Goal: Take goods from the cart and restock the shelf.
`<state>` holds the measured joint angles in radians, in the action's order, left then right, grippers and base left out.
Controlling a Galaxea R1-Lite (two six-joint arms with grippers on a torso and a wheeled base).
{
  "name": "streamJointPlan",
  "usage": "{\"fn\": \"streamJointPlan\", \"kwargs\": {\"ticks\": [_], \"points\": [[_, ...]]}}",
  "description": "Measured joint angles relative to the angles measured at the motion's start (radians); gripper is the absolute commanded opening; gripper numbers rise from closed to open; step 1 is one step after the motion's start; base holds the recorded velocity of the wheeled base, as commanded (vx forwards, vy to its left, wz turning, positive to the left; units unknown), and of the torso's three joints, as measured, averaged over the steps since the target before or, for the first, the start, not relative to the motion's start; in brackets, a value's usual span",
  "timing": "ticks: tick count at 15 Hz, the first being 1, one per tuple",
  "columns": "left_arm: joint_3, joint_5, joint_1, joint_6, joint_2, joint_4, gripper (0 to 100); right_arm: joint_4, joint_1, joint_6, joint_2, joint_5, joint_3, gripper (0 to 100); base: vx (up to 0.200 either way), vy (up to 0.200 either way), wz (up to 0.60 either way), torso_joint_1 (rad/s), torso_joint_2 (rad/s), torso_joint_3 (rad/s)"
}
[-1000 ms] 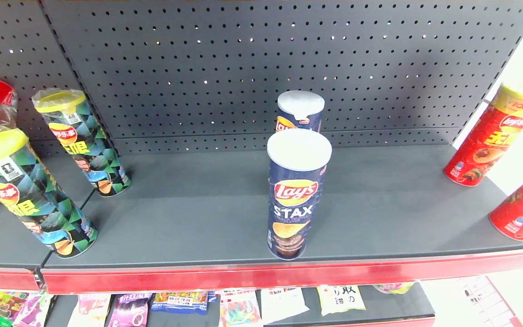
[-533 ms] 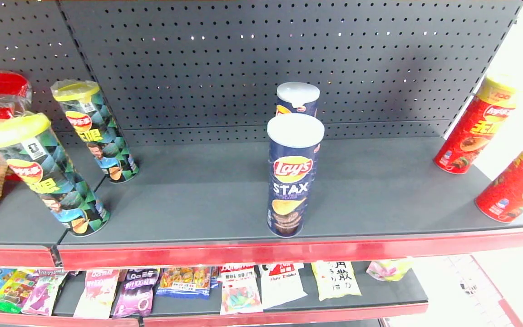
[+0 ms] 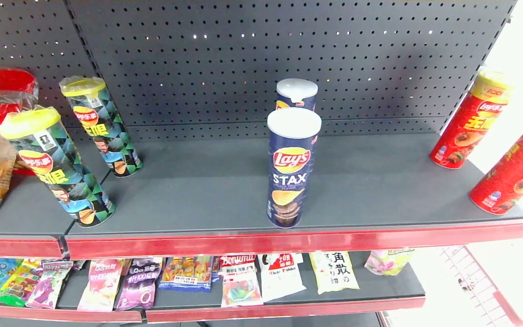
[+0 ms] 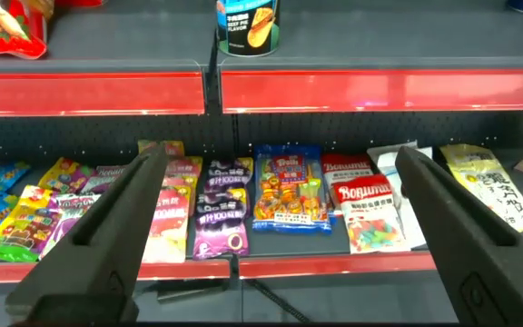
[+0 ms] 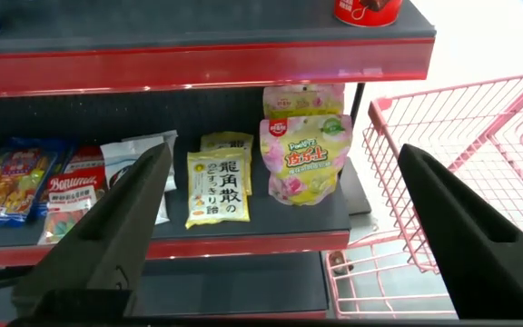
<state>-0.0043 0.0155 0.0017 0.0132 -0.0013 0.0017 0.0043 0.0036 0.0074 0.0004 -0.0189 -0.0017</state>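
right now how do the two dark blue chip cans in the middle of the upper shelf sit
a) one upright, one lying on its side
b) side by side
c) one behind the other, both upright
C: the front dark blue chip can stands upright near the front edge of the shelf, and the rear dark blue chip can stands upright directly behind it, close to the pegboard.

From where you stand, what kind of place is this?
Most likely a shop aisle, perhaps a small supermarket. A red-edged shelf with a pegboard back holds chip cans, snack bags lie in a row on the level below, and a pink wire cart stands beside it.
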Motion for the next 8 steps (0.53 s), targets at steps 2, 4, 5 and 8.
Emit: {"fn": "streamJointPlan", "kwargs": {"ticks": [2, 4, 5, 8], "points": [[0.0, 0.0, 0.0, 0.0, 0.0, 0.0, 100, 0.0, 0.0, 0.001, 0.0, -0.001, 0.0, 100, 0.0, 0.0, 0.0, 0.0, 0.0, 0.0], [0.0, 0.0, 0.0, 0.0, 0.0, 0.0, 100, 0.0, 0.0, -0.002, 0.0, -0.001, 0.0, 100, 0.0, 0.0, 0.0, 0.0, 0.0, 0.0], [0.0, 0.0, 0.0, 0.0, 0.0, 0.0, 100, 0.0, 0.0, -0.001, 0.0, -0.001, 0.0, 100, 0.0, 0.0, 0.0, 0.0, 0.0, 0.0], [0.0, 0.0, 0.0, 0.0, 0.0, 0.0, 100, 0.0, 0.0, -0.001, 0.0, -0.001, 0.0, 100, 0.0, 0.0, 0.0, 0.0, 0.0, 0.0]]}}
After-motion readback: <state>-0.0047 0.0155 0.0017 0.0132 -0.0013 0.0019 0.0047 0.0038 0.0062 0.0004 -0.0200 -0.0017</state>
